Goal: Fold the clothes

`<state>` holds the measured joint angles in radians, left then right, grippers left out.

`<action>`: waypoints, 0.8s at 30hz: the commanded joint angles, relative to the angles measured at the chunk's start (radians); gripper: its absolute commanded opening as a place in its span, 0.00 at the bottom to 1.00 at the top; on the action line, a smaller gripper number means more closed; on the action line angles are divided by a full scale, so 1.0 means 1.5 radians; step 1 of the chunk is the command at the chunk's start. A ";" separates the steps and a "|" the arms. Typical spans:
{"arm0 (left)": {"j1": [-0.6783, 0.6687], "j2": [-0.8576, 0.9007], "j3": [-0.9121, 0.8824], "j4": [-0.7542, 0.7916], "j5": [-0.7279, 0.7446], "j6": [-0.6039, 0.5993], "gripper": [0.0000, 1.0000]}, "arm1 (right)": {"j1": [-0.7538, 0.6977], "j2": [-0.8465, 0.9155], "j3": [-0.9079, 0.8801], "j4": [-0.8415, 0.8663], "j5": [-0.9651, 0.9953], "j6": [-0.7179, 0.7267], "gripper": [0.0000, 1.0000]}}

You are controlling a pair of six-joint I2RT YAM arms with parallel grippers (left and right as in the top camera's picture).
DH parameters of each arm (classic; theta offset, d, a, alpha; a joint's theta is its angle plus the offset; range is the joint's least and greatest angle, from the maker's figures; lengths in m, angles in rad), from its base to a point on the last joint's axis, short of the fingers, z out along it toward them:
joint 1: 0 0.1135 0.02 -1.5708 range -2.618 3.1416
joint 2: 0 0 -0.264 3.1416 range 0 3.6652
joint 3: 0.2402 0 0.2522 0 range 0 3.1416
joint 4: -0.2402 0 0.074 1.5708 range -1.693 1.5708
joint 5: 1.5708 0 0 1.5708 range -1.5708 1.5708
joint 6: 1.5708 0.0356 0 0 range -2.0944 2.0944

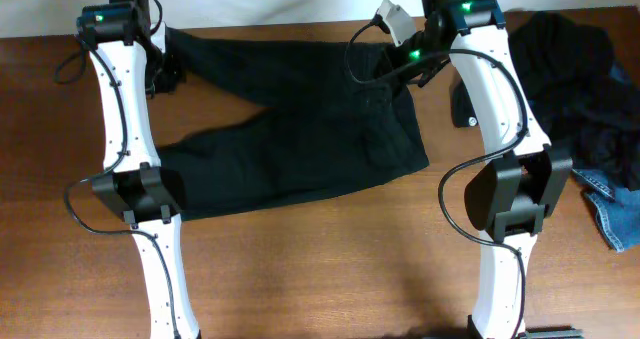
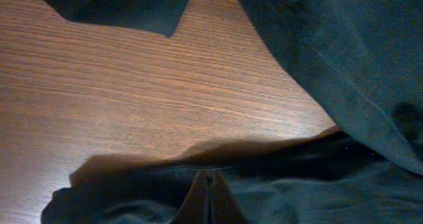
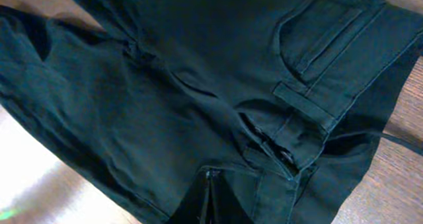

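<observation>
A pair of long black trousers [image 1: 300,129] lies spread across the far middle of the table, waist to the right and legs to the left, one leg bent toward the front. My left gripper [image 1: 165,67] is at the far leg's end. In the left wrist view its fingers [image 2: 210,179] are shut on nothing, held well above the wood. My right gripper [image 1: 405,57] is at the waistband's far corner. In the right wrist view its fingers [image 3: 210,176] are shut on nothing, well above the trousers.
A heap of dark garments [image 1: 580,69] lies at the far right, with a blue denim piece [image 1: 615,214] below it at the right edge. Both arm bases [image 1: 140,194] [image 1: 515,194] stand on the wooden table [image 1: 330,269].
</observation>
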<state>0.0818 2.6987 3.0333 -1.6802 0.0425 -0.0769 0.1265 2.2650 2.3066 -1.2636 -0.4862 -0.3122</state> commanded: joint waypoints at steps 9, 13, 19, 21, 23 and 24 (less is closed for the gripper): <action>0.028 0.125 0.001 0.138 0.043 -0.013 0.01 | 0.004 -0.022 -0.002 -0.032 0.001 0.010 0.04; 0.023 0.151 0.001 0.198 0.044 -0.013 0.01 | 0.004 -0.022 -0.002 -0.035 0.001 0.010 0.04; 0.023 0.175 0.001 0.266 0.029 -0.013 0.00 | 0.004 -0.022 -0.002 -0.037 0.001 0.010 0.04; 0.023 0.181 0.000 0.279 0.008 -0.013 0.01 | 0.004 -0.022 -0.002 -0.038 0.001 0.010 0.04; 0.023 0.190 0.000 0.304 -0.037 -0.013 0.00 | 0.004 -0.022 -0.002 -0.038 0.001 0.010 0.04; 0.024 0.196 0.000 0.318 -0.063 -0.013 0.00 | 0.004 -0.022 -0.002 -0.038 0.001 0.010 0.04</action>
<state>0.1173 2.9467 3.0314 -1.2419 0.0574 -0.0917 0.1265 2.2654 2.3058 -1.3182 -0.4862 -0.2958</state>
